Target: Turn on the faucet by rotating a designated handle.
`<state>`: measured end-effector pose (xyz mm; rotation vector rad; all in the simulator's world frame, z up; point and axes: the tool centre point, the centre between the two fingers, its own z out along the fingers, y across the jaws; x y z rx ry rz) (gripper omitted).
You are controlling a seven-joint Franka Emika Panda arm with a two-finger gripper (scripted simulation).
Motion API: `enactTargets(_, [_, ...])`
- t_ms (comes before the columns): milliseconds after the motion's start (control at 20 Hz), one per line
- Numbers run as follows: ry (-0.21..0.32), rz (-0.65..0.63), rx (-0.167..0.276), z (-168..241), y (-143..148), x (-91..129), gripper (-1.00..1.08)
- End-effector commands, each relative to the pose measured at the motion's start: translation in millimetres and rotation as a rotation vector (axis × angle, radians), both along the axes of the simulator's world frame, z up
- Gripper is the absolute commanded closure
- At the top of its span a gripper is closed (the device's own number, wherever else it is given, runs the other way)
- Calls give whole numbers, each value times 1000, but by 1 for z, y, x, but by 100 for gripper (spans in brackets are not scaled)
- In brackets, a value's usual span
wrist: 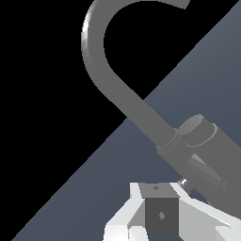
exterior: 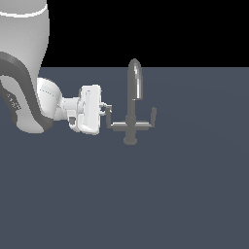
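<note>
The grey metallic faucet stands on the dark floor, its spout tall and round-tipped, over a round base. Its crossbar ends in two upturned tabs, a left tab and a right tab. My gripper reaches in level from the exterior view's left and is at the top of the left tab. In the wrist view the gripper has its white parts close on both sides of its own dark grey fingertip piece. The curved spout rises beyond.
The white arm fills the exterior view's upper left. The dark blue-grey floor spreads under the faucet.
</note>
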<state>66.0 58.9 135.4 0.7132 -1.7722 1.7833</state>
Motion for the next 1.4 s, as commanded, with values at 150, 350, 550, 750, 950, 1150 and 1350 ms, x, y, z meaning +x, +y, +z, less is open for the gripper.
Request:
enactTargets(150, [32, 9, -10, -5, 2, 1, 108])
enactTargets(350, [32, 9, -11, -6, 2, 1, 108])
enactTargets(550, [32, 9, -10, -3, 2, -6, 108])
enactTargets(750, [32, 9, -10, 0, 1, -15, 108])
enactTargets(950, [32, 9, -10, 4, 1, -24, 108])
enactTargets(1150, [32, 9, -10, 8, 1, -34, 108])
enactTargets(1350, [32, 9, -11, 11, 1, -44, 108])
